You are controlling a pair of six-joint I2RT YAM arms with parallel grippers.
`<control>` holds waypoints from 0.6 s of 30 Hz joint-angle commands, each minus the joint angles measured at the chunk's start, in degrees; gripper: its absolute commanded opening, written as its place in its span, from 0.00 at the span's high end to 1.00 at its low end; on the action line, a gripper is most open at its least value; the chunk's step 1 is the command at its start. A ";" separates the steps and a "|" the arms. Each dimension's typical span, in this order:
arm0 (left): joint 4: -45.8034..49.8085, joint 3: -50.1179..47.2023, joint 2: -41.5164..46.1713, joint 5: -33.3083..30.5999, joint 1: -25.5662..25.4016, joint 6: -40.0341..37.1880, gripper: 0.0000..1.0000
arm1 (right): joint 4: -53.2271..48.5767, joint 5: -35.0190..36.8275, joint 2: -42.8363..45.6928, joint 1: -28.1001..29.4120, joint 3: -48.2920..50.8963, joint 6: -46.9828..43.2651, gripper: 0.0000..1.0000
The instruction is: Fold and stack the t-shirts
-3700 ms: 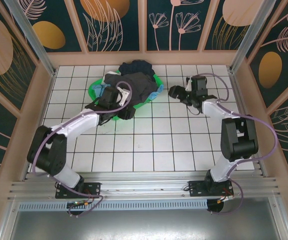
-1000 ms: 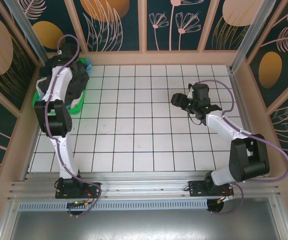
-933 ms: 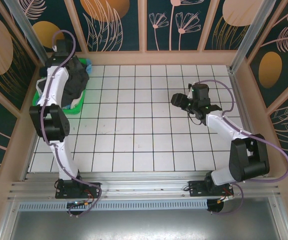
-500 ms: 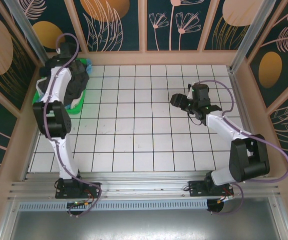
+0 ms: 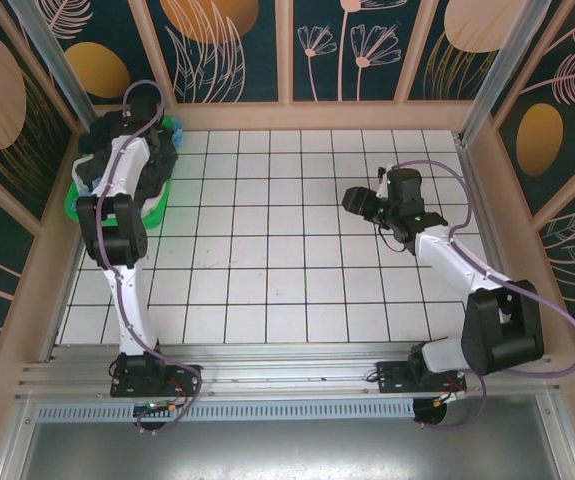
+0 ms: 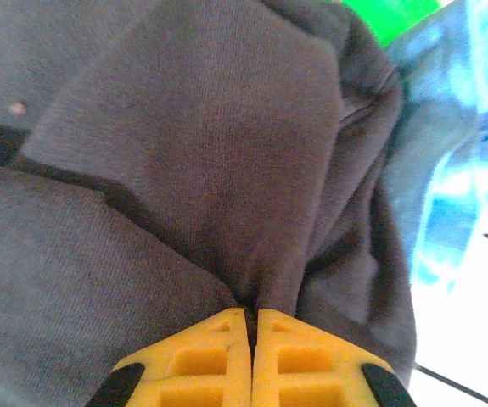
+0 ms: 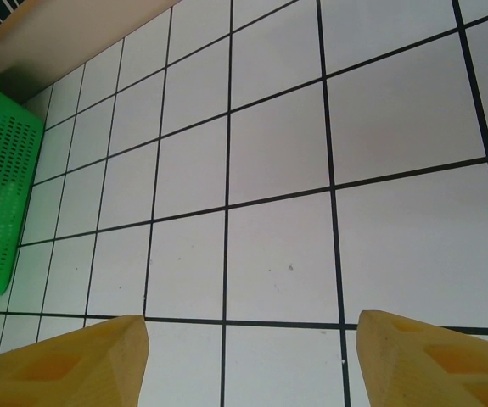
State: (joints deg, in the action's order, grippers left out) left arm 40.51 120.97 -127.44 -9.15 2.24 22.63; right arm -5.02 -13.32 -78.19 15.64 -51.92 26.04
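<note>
The left arm (image 5: 127,292) and right arm (image 5: 449,257) share one build: white link shells joined by black cylindrical joints, each rising from a black base plate (image 5: 153,377). A purple cable (image 5: 427,162) loops loosely along each arm. The fingers (image 6: 184,365) are yellow-orange blocks moulded with square recesses and edged in black. The right wrist housing (image 5: 399,190) looks black, possibly with a small green light.

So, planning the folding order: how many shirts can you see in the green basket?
2. A grey shirt lies on top, pinched by the left end effector; a light blue shirt sits beside it, near the basket wall. Others may be buried underneath.
</note>
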 commanded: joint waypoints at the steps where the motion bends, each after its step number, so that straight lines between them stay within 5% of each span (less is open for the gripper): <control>1: -7.33 -4.50 17.28 -3.19 -1.79 -0.89 1.00 | 2.24 0.50 3.94 0.41 1.77 -0.46 0.36; 4: -20.16 -16.24 32.54 -2.89 -3.53 -2.15 1.00 | 9.23 0.29 7.90 0.48 5.85 0.21 0.41; 8: -24.56 -15.89 41.07 7.35 -5.00 -2.49 1.00 | 15.24 -2.99 9.94 0.40 7.49 0.90 0.42; 13: -25.03 -6.66 41.20 20.89 -13.45 -4.31 1.00 | 17.88 -6.31 9.81 0.45 6.46 1.03 0.42; 18: -22.32 4.67 36.08 21.52 -27.13 -6.66 1.00 | 18.59 -8.23 11.72 0.49 6.47 1.25 0.42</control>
State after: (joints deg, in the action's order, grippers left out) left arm 18.70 122.74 -88.14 6.92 -20.18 18.17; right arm 10.11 -19.29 -68.99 15.75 -45.06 26.52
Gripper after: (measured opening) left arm 0.052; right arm 0.577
